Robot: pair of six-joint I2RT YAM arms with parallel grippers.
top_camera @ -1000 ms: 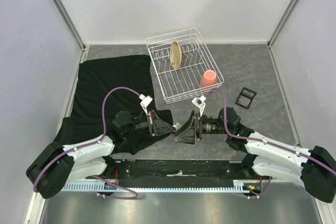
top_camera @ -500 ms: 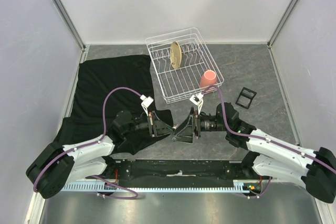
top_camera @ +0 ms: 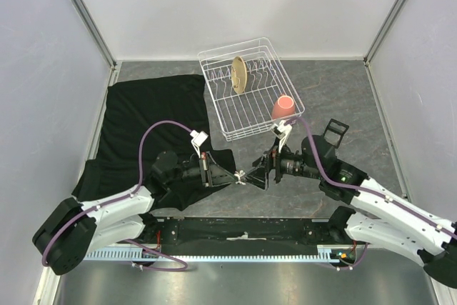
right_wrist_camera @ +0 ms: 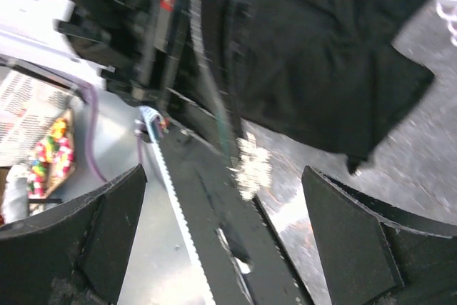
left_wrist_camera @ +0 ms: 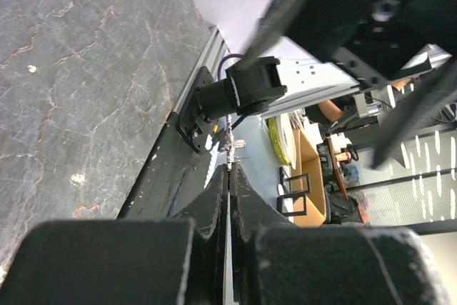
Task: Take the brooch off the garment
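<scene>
The black garment [top_camera: 146,116] lies crumpled on the left of the grey table, and its dark folds [right_wrist_camera: 321,55] fill the top of the right wrist view. My left gripper [top_camera: 233,176] is shut on the brooch [top_camera: 241,176], a tiny whitish piece at its fingertips, just past the garment's near right corner. The left wrist view has the left gripper [left_wrist_camera: 230,169] pressed together with the small brooch [left_wrist_camera: 230,146] sticking out. My right gripper [top_camera: 257,174] faces it, open. Between the wide-apart jaws of the right gripper [right_wrist_camera: 224,171] the brooch [right_wrist_camera: 250,166] shows as a blurred pale speck.
A white wire dish rack [top_camera: 250,116] stands behind the grippers, holding an upright tan plate [top_camera: 238,74] and a pink cup [top_camera: 284,108]. A small black square frame [top_camera: 334,132] lies to the right. Grey walls enclose the table on three sides.
My right gripper has drawn back to the right, away from the left fingertips, and its wrist has swung round. The left gripper has stayed shut and nearly still.
</scene>
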